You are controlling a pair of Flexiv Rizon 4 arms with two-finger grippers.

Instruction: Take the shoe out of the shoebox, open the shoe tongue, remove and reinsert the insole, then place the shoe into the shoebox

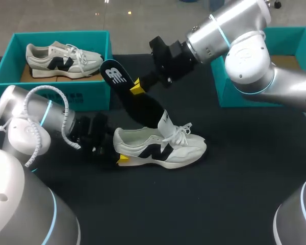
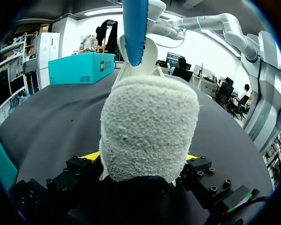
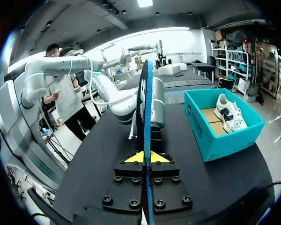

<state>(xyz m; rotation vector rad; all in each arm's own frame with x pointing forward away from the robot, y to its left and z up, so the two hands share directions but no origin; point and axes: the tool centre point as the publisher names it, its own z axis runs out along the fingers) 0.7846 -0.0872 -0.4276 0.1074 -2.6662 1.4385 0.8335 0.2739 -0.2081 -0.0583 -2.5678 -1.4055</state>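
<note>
Left jaws clamp shoe (image 2: 150,126) heel, right jaws pinch insole (image 1: 115,76), its tip just above shoe opening plain in head view

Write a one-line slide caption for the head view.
With left claw gripping the shoe, right claw holds the insole.

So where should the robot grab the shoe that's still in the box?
Probably by the heel of the shoe, coming straight down from above: it sits sole-down with its opening up, and the box walls block the sides.
</note>
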